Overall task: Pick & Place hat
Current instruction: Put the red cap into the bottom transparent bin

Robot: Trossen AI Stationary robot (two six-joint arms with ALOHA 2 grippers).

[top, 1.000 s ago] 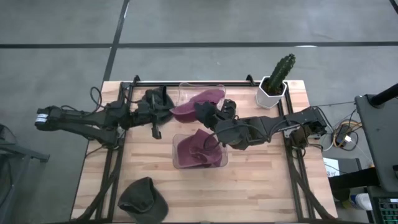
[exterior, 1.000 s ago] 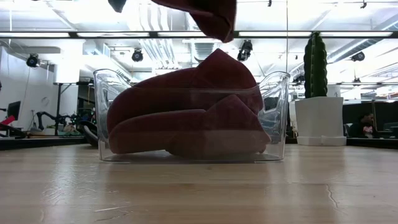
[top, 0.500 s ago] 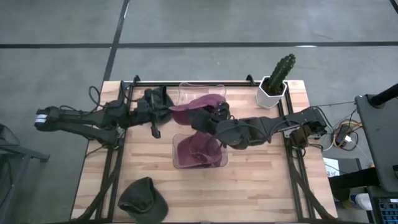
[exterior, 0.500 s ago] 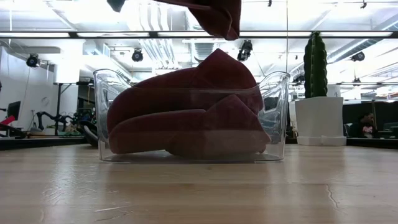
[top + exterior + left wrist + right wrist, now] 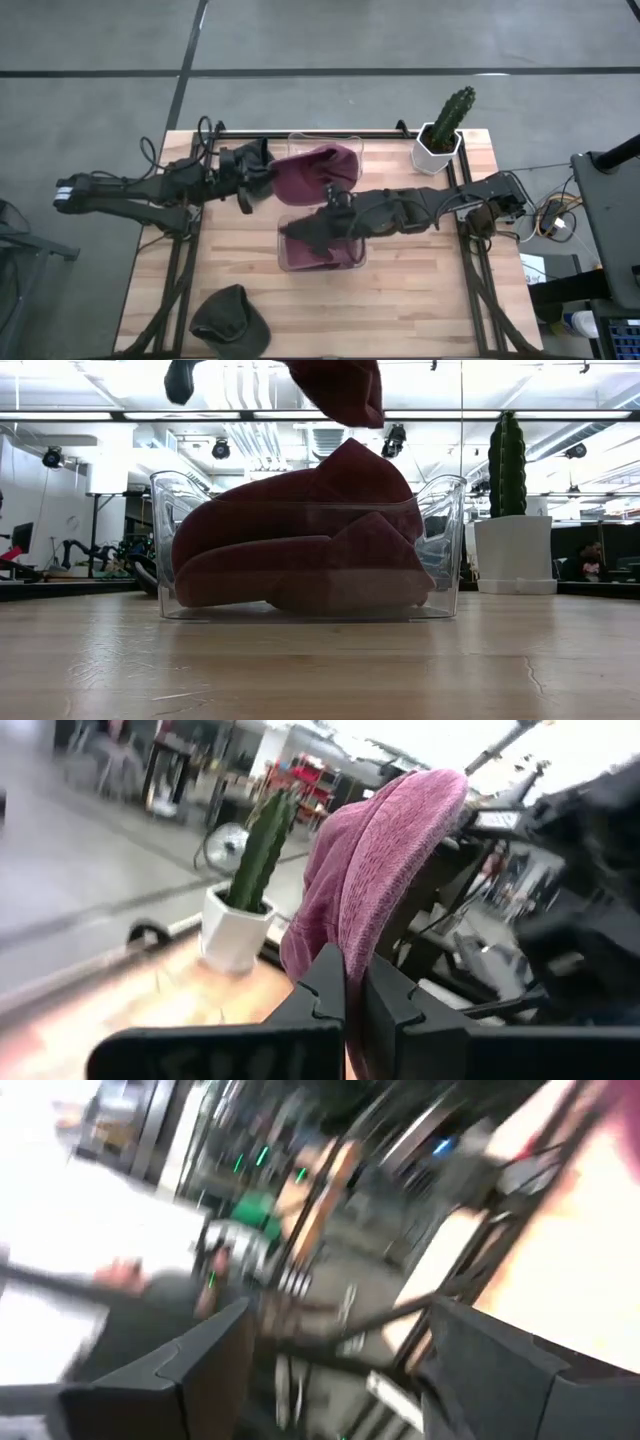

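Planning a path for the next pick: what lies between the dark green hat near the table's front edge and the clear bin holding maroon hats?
In the high view, only bare wooden tabletop separates the dark green hat from the clear bin.

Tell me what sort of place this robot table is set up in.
Probably a lab or open workshop, not a home: long ceiling strip lights, a bare grey concrete floor around the wooden table, and desks with equipment behind it.
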